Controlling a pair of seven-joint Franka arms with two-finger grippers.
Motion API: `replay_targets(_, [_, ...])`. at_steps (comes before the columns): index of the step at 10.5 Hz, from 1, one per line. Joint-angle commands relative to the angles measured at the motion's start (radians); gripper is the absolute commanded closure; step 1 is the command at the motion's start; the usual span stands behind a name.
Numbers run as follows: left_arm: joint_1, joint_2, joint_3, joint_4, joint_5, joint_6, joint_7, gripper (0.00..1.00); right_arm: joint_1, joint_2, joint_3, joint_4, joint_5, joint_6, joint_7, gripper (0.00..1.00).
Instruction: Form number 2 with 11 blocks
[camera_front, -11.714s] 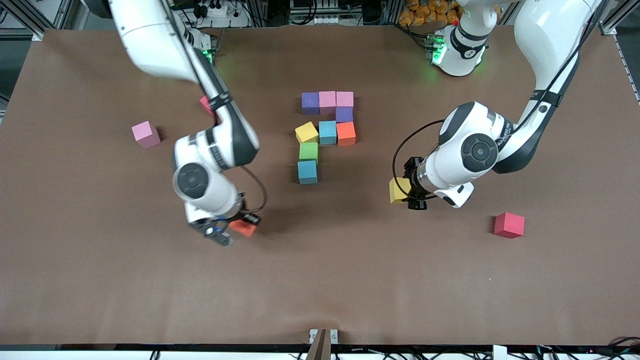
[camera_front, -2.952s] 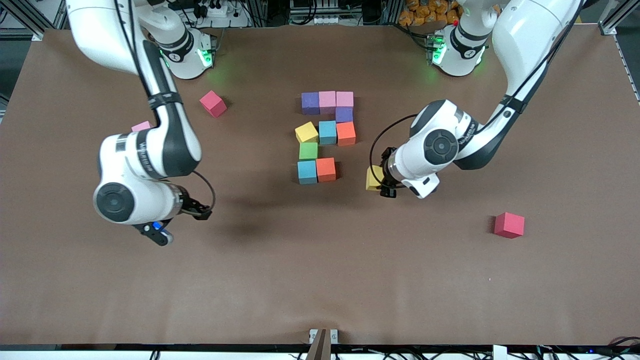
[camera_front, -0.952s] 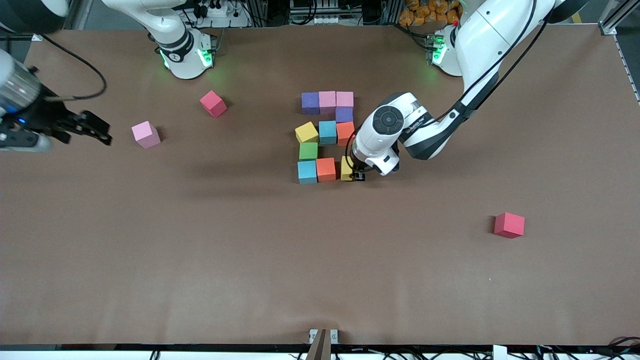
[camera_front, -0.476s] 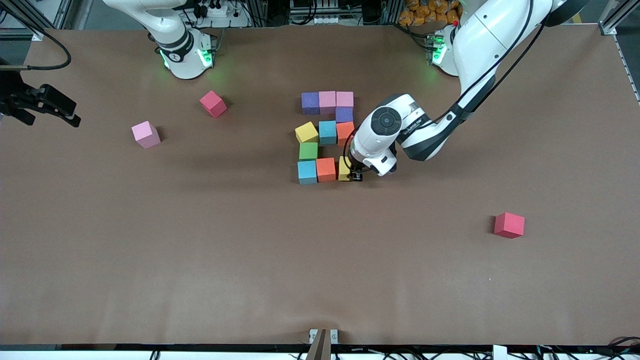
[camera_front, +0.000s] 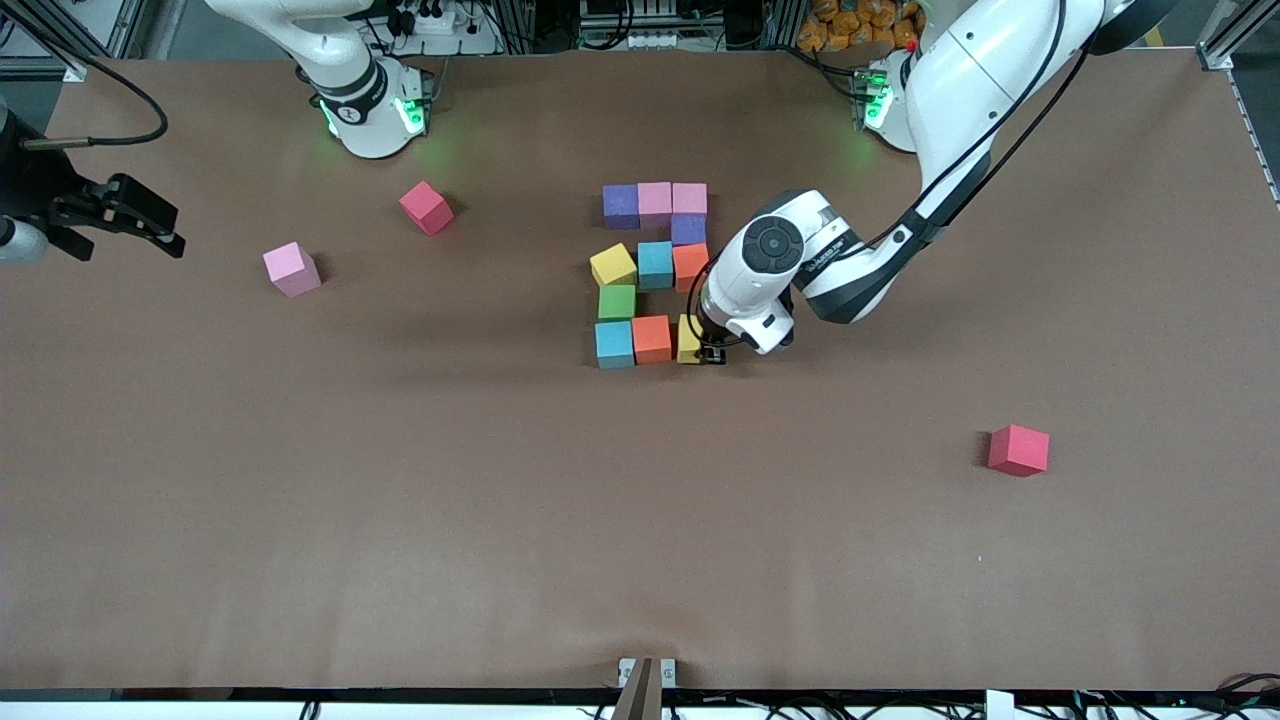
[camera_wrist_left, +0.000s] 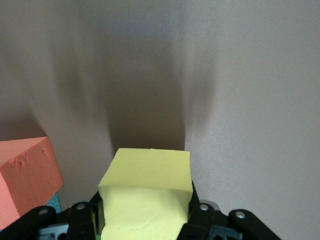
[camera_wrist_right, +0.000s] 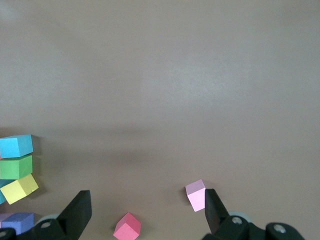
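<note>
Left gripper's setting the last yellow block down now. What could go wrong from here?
The left gripper is shut on the yellow block, tight beside the orange block; opening or lifting might nudge that row. The other yellow block sits skewed, so the 2 may look uneven.

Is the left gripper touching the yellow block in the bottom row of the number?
Touching. In the left wrist view, the left gripper has its fingers pressed against both sides of the yellow block.

Blocky number 2 (camera_front: 652, 272) of coloured cubes, last yellow block (camera_front: 689, 338) at bottom row's end, clamped upright
</note>
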Motion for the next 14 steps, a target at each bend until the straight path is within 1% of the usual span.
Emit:
replay_targets(1, [-0.020,0.016,0.013,0.020,0.033,0.010,-0.034,0.60,-0.011,0.013,-0.001,0.019,0.004,-0.009,-0.060,0.00])
replay_targets(5, [-0.021,0.016,0.015,0.019,0.033,0.008,-0.033,0.60,-0.024,0.080,-0.001,0.045,-0.007,0.036,-0.082,0.00])
replay_targets(7, [-0.027,0.016,0.015,0.020,0.033,0.008,-0.033,0.60,-0.041,0.082,-0.004,0.047,-0.007,0.070,-0.083,0.00])
replay_targets(9, [-0.032,0.016,0.016,0.020,0.033,0.008,-0.033,0.60,-0.064,0.080,-0.006,0.045,-0.010,0.061,-0.171,0.00])
replay_targets(11, [-0.032,0.018,0.016,0.020,0.033,0.008,-0.031,0.60,-0.121,0.083,-0.006,0.041,-0.001,0.059,-0.253,0.00])
replay_targets(13, [-0.033,0.028,0.018,0.022,0.033,0.008,-0.030,0.60,-0.123,0.085,-0.006,0.029,0.005,0.044,-0.173,0.00])
replay_targets(14, [-0.033,0.029,0.018,0.022,0.033,0.008,-0.030,0.59,-0.139,0.085,-0.004,0.030,0.010,0.038,-0.172,0.00])
